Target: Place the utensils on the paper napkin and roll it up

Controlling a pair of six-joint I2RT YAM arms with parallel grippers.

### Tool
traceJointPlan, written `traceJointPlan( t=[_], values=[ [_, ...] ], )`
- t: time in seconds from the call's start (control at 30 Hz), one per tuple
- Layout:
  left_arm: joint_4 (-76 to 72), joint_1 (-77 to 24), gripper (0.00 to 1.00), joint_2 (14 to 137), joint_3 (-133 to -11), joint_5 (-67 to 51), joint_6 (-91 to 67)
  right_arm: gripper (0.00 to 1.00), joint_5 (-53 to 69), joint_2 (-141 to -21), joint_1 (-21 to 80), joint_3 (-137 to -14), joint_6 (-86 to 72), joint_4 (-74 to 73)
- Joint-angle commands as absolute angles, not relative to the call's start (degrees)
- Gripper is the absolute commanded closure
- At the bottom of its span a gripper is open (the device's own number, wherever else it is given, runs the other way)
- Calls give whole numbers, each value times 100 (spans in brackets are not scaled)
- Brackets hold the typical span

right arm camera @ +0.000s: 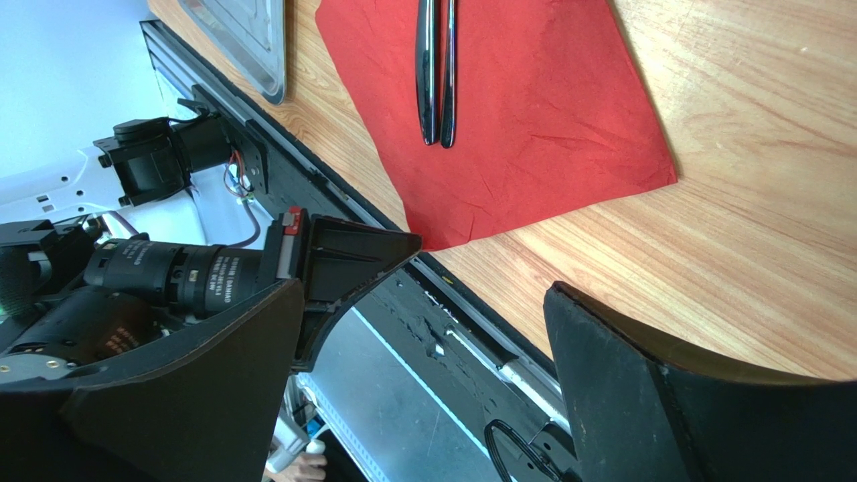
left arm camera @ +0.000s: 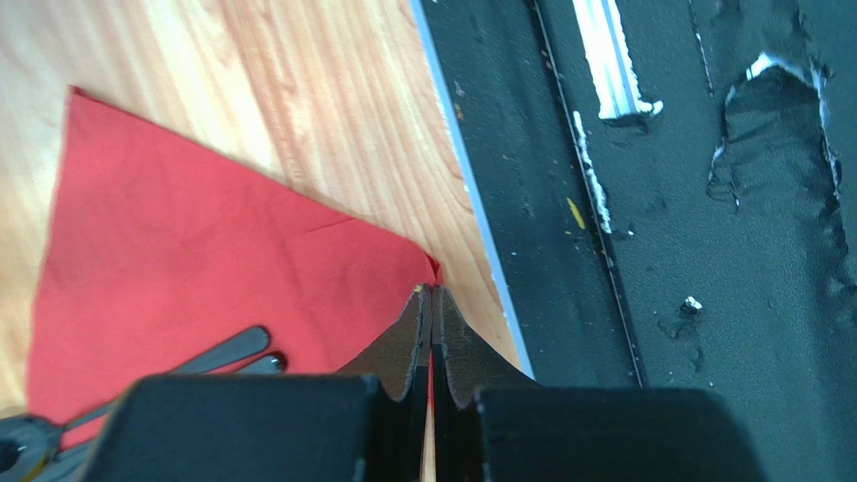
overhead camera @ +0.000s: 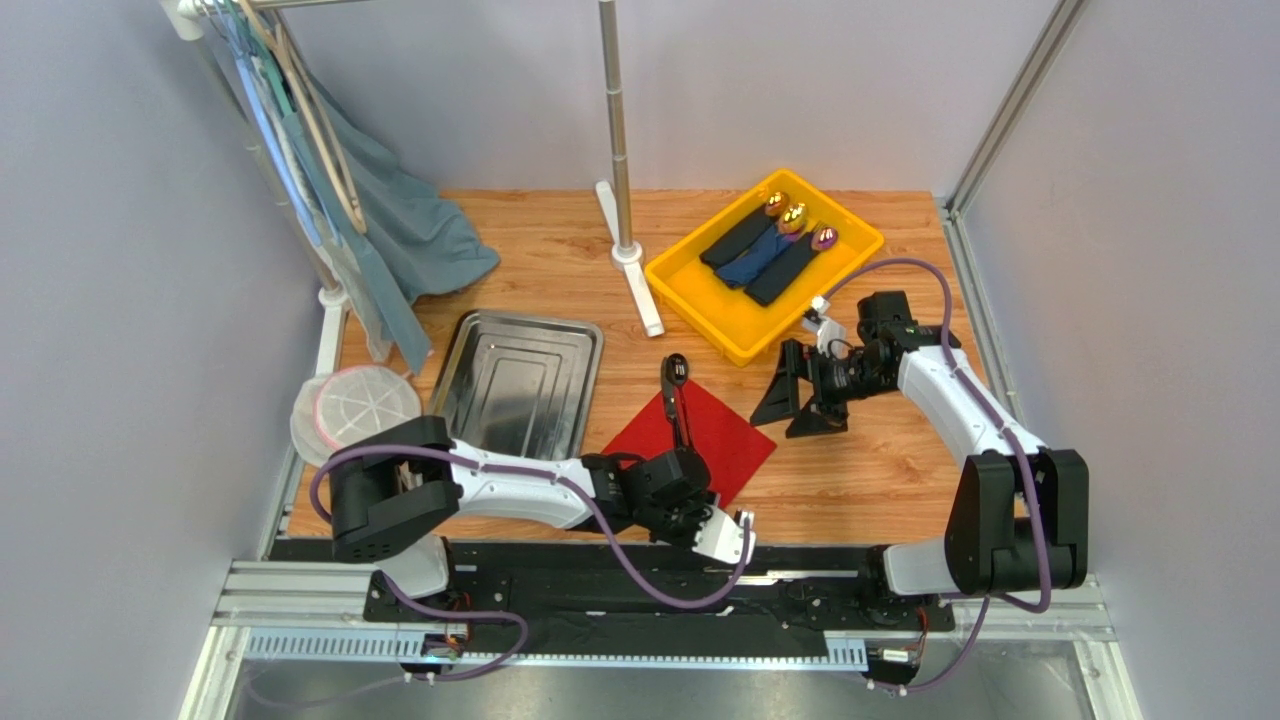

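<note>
The top camera is the only one that shows the whole table. The paper napkin is bright red and lies like a diamond near the middle. The steel tray is at its 9 o'clock and the yellow bin is at its 1 o'clock. The utensils are thin and dark and lie on the napkin. The spoon's round end points to 12 o'clock and pokes out past the paper. The left gripper sits at the napkin's 6 o'clock corner, by the table's near edge. Only the left wrist camera shows that its fingers are squeezed tight together on that red corner. The right gripper is at the napkin's 3 o'clock, a little apart from it. The right wrist camera shows its fingers spread wide with nothing in them. It also shows two dark handles lying side by side on creased paper.
</note>
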State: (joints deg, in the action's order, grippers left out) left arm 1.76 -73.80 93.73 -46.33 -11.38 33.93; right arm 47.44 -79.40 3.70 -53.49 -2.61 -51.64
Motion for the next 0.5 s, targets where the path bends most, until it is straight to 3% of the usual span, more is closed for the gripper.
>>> traceJointPlan(
  t=[0.0,0.23,0.47],
  values=[
    [-185,-7409,100,8939,-4597,-994,3480,5,4763,-7875,378,-5396,-272,-5124],
    [158,-6970,100,8930,-4939,-1090,3085,7,4948,-7910,369,-5326,-334,-5054],
    [79,-6557,100,9123,-5089,-1028,3085,26,5124,-8007,378,-5186,-466,-4966]
  ],
)
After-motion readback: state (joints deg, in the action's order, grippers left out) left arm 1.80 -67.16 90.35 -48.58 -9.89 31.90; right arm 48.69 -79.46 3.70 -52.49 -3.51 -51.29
